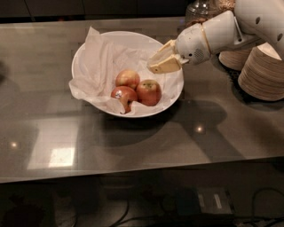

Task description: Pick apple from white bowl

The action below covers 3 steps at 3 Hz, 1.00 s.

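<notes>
The white bowl (133, 41) stands on the grey table, lined with crumpled white tissue paper (95, 66). Three red-yellow apples lie close together in it: one at the back (128, 78), one at the front left (123, 95) and one at the right (148, 91). My gripper (160, 63) hovers over the bowl's right inner side, above and to the right of the apples. It touches no apple and holds nothing. The white arm (222, 31) reaches in from the upper right.
Stacks of beige paper bowls (262, 71) stand at the table's right edge, under the arm. A glass jar (199, 9) is at the back. The grey table (133, 146) ends in a front edge, with cables on the floor below.
</notes>
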Each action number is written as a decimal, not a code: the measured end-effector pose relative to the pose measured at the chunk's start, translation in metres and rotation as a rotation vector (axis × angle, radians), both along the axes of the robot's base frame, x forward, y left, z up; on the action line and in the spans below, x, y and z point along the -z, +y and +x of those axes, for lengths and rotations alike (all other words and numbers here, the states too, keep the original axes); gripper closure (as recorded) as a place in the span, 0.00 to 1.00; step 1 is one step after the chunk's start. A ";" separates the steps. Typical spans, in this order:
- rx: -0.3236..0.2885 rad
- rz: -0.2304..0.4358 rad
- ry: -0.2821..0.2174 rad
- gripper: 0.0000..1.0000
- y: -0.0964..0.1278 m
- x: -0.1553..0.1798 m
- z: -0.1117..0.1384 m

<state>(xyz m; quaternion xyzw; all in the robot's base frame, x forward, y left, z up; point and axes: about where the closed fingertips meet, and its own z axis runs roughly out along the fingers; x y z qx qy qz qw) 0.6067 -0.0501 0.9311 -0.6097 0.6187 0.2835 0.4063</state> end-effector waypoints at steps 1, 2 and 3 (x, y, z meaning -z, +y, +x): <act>0.000 -0.001 0.000 0.11 0.000 0.000 0.000; -0.008 -0.027 -0.016 0.00 0.006 -0.012 -0.003; 0.008 -0.067 -0.021 0.02 0.010 -0.019 -0.014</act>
